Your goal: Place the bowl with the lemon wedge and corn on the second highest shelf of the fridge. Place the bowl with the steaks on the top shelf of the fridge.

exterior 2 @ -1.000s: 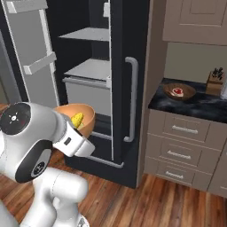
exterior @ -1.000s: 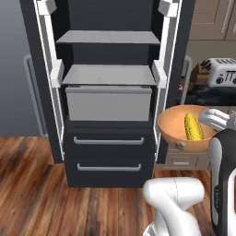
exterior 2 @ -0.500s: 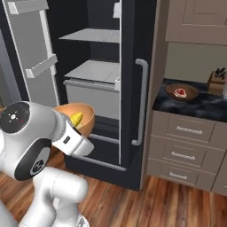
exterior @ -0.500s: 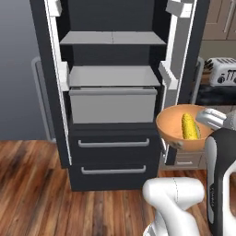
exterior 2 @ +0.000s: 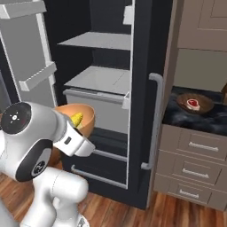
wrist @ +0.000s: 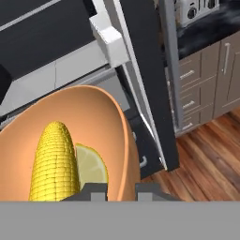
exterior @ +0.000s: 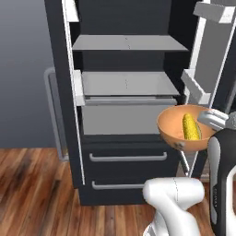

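My gripper [wrist: 122,190] is shut on the near rim of the deep orange bowl [wrist: 93,122], held in the air in front of the open black fridge [exterior: 64,115]. Inside the bowl lie the yellow corn cob [wrist: 54,161] and a lemon wedge [wrist: 91,166]. In the left base view the bowl [exterior: 175,131] with the corn [exterior: 190,126] hangs just right of the fridge's lower compartment, below both light grey shelves: the top shelf [exterior: 126,43] and the second shelf [exterior: 126,83]. The wooden dish [exterior 2: 194,103] with the steaks [exterior 2: 192,104] rests on the dark counter [exterior 2: 199,119] right of the fridge.
Both fridge doors stand open: one [exterior: 216,55] close to the bowl's right with white bins, the other [exterior 2: 153,111] with a curved grey handle. Beige drawers [exterior 2: 195,168] sit under the counter. A toaster [wrist: 197,9] stands on the counter. Wooden floor [exterior: 37,193] lies below.
The whole picture has shifted, so the base has moved relative to the fridge, which now fills more of the views. The bowl stays in the gripper's hold at about the same height.
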Controlling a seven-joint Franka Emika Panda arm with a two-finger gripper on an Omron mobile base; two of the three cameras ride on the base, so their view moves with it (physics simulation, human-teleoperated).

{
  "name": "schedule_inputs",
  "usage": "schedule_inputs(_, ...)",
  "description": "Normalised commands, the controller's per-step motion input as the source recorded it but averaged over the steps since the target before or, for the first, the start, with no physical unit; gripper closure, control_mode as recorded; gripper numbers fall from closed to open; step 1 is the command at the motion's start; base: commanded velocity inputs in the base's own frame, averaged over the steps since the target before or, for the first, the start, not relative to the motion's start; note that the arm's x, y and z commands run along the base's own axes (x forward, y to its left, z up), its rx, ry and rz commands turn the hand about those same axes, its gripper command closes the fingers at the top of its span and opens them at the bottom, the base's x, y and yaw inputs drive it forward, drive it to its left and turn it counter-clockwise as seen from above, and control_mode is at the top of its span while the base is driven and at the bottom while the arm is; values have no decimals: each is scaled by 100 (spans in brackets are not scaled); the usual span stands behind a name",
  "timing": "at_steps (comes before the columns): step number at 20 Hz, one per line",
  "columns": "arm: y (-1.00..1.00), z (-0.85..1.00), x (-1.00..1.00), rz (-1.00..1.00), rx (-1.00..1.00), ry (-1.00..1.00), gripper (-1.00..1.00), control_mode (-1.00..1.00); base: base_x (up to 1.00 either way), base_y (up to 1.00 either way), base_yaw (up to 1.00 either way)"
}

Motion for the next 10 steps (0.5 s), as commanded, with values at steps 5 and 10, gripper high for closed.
schedule_inputs(5, 0, 0, 0, 0, 0, 0, 100, 100, 1, 62, -4)
schedule_inputs(10, 0, 0, 0, 0, 0, 0, 100, 100, 72, 14, -2)
